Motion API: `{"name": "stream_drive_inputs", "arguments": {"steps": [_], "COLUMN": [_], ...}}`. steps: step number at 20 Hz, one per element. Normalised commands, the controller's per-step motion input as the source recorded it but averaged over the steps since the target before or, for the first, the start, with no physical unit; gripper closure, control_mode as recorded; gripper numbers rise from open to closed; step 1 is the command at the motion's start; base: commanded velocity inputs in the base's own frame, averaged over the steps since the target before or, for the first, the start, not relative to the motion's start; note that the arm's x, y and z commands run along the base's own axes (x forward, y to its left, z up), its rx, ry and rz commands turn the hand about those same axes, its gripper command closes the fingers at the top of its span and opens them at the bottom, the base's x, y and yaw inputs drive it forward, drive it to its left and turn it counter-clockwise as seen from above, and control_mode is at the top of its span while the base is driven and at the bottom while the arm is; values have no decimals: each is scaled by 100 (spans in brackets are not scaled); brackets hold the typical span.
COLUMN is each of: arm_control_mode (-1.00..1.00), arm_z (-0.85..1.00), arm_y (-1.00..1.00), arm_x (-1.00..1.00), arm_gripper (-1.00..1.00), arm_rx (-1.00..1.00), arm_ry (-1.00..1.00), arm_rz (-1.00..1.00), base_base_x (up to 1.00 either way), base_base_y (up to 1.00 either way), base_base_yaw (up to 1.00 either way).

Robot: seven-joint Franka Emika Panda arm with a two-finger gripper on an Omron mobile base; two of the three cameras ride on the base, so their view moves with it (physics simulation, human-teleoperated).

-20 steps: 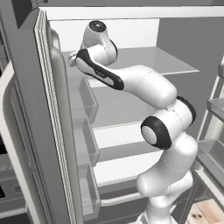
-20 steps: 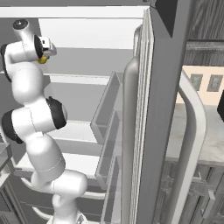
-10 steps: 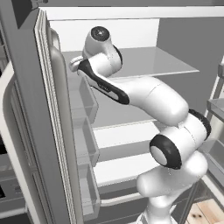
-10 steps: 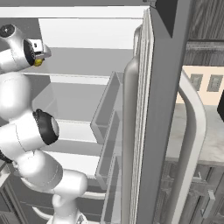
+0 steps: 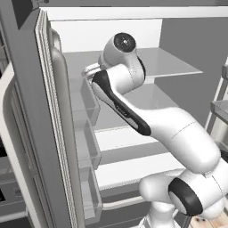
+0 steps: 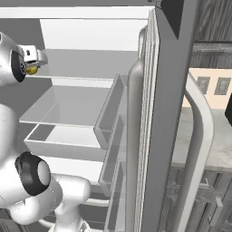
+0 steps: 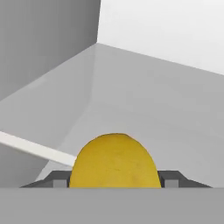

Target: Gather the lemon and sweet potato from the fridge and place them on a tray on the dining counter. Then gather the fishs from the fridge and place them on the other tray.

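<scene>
The lemon, round and bright yellow, sits between my two dark fingertips in the hand view. My gripper is shut on it. In the right base view the lemon hangs under the gripper above the upper shelf of the fridge. In the left base view the arm's wrist reaches into the fridge at upper-shelf height and hides the fingers. The sweet potato, the fish, the trays and the dining counter are out of view.
Both fridge doors stand open, with clear grey door bins on the left and door bins on the right. Bare grey shelves run across the inside. A long pale handle curves along the right door.
The arm has folded: its elbow swung low and toward the base, and its upper links have come nearer the cameras. The hand stays by the upper shelf with the lemon in it.
</scene>
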Motion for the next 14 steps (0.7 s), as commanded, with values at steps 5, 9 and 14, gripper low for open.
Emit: {"name": "stream_drive_inputs", "arguments": {"steps": [5, 9, 14], "arm_control_mode": [-100, -100, -100], "arm_z": [40, 31, 23], "arm_y": [-38, -36, -49], "arm_x": [-93, -100, -92], "arm_gripper": [100, 100, 100], "arm_rx": [0, 0, 1], "arm_ry": [-1, 0, 6], "arm_rz": [0, 0, -3], "base_base_x": [0, 0, 0], "base_base_y": [0, 0, 0], "base_base_yaw": [0, 0, 0]}}
